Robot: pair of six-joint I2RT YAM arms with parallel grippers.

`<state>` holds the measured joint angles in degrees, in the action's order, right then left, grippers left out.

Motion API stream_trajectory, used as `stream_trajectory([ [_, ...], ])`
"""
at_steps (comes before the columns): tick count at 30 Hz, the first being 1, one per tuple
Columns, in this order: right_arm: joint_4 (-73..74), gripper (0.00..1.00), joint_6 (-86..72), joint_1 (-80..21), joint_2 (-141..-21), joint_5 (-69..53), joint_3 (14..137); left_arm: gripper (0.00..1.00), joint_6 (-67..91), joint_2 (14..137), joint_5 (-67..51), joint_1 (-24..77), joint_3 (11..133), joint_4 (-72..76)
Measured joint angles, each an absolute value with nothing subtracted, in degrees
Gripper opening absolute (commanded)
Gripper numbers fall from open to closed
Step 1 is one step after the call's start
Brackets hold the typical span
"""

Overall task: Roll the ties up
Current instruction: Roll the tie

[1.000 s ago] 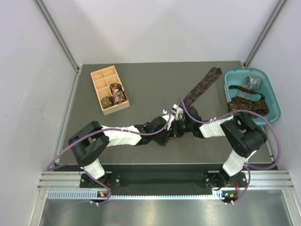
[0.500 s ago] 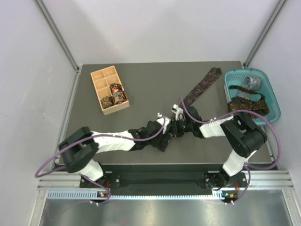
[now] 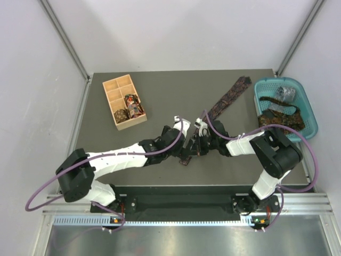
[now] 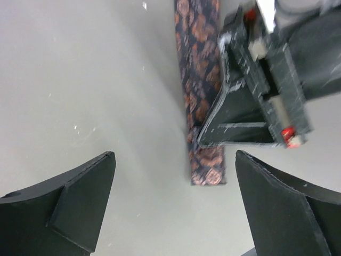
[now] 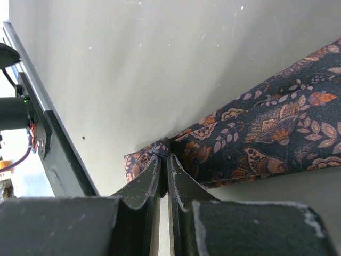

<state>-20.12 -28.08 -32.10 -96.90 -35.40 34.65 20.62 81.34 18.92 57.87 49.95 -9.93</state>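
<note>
A maroon-brown paisley tie (image 3: 226,100) lies as a long strip across the table, running from the back right to its narrow end (image 3: 185,159) near the middle. In the left wrist view that narrow end (image 4: 208,166) lies flat on the table. My left gripper (image 4: 174,154) hovers open above it with nothing between its fingers. My right gripper (image 5: 165,152) is shut on a bunched fold of the tie (image 5: 256,133) a little up from the end. In the top view the left gripper (image 3: 183,144) and the right gripper (image 3: 199,140) are close together.
A tan wooden compartment box (image 3: 113,88) at the back left holds three rolled ties (image 3: 133,104). A teal basket (image 3: 261,85) at the right edge holds more ties (image 3: 281,118). Purple cables loop off both arms.
My left gripper has opened wide and let go of the tie's narrow end, which now lies flat. The left arm's elbow has swung lower and leftward. The right gripper stays put.
</note>
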Motion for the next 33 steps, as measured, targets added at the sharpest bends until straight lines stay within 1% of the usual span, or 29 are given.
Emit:
stream_trajectory([
  [3, -20.12, 0.05, -28.10, -32.10, -96.90, -35.42, 34.65, 0.99, 19.35, 83.00, 19.70, 58.11, 50.35, -11.77],
  [6, -20.14, 0.05, -28.10, -32.10, -96.95, -35.46, 34.65, 0.99, 19.31, 88.16, 20.43, 58.17, 53.43, -15.31],
  [7, -20.16, 0.05, -28.10, -32.08, -96.95, -35.48, 34.65, 0.97, 19.31, 89.89, 20.08, 58.15, 54.15, -15.84],
  [11, -20.16, 0.05, -28.10, -32.08, -96.97, -35.53, 34.65, 0.95, 19.73, 93.08, 16.73, 58.17, 54.41, -17.10],
  [15, -20.27, 0.04, -28.10, -32.03, -97.10, -35.70, 34.65, 0.93, 20.95, 93.36, 13.52, 58.17, 52.77, -14.59],
  [22, -20.45, 0.04, -28.12, -31.81, -97.27, -36.12, 34.65, 0.83, 22.00, 93.38, 9.32, 58.17, 50.04, -10.24],
  [23, -20.45, 0.04, -28.12, -31.81, -97.27, -36.12, 34.65, 0.77, 22.09, 93.41, 8.95, 58.17, 50.11, -9.82],
  [28, -20.45, 0.04, -28.12, -31.81, -97.30, -36.16, 34.65, 0.70, 22.48, 96.75, 7.92, 58.17, 52.21, -8.58],
  [30, -20.47, 0.04, -28.12, -31.79, -97.30, -36.16, 34.65, 0.65, 22.72, 97.80, 7.75, 58.17, 53.04, -7.31],
  [33, -20.51, 0.04, -28.12, -31.62, -97.32, -36.18, 34.65, 0.61, 22.85, 98.17, 7.40, 58.19, 53.23, -6.87],
])
